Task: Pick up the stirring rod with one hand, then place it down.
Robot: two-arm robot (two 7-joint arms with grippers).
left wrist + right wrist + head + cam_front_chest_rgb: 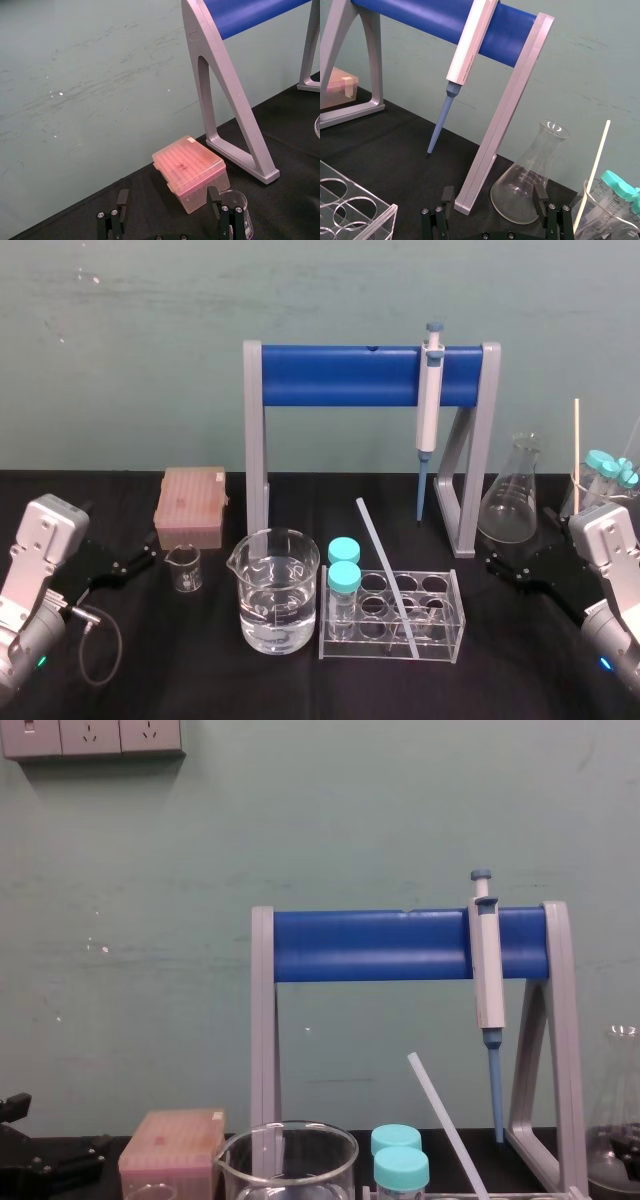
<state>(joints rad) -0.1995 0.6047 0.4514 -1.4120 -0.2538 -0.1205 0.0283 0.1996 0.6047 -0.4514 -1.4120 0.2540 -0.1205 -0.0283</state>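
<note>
A laboratory: a pipette (430, 400) hangs on its stand (340, 375) above a black surface (130, 680) with a beaker (278, 590), flask (513, 495) and test-tube rack (395, 615).

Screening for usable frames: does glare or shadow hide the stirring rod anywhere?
Head view: even light, the stirring rod reads clearly on black cloth, small highlights on the beaker. Chest view: rod pale against the green wall, bottom cropped. Wrist views: no glare around left gripper, right gripper.
</note>
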